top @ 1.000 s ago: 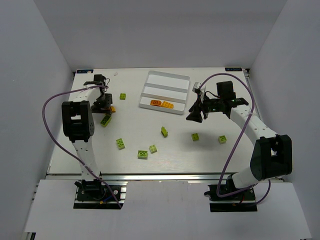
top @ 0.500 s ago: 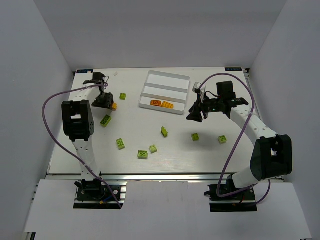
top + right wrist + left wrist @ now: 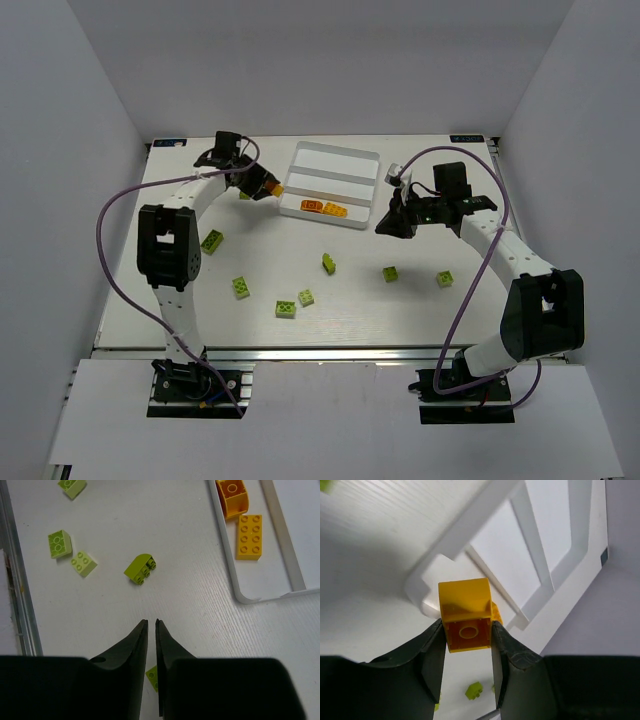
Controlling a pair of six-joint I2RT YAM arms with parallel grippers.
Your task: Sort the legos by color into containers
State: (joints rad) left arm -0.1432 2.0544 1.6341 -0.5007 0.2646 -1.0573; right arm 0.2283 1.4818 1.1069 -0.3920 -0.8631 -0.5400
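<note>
Brick (image 3: 466, 614) clamped in our left gripper (image 3: 466, 630), we hover at the tray (image 3: 470, 527) edge, upper centre, to join orange bricks (image 3: 325, 208); right gripper (image 3: 151, 630) nearly closed, empty.

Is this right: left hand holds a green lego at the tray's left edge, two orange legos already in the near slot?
Not quite. The lego held in the left hand is orange, not green, as the left wrist view shows. The rest stands: it is at the tray's left edge, and two orange legos lie in the near slot.
</note>
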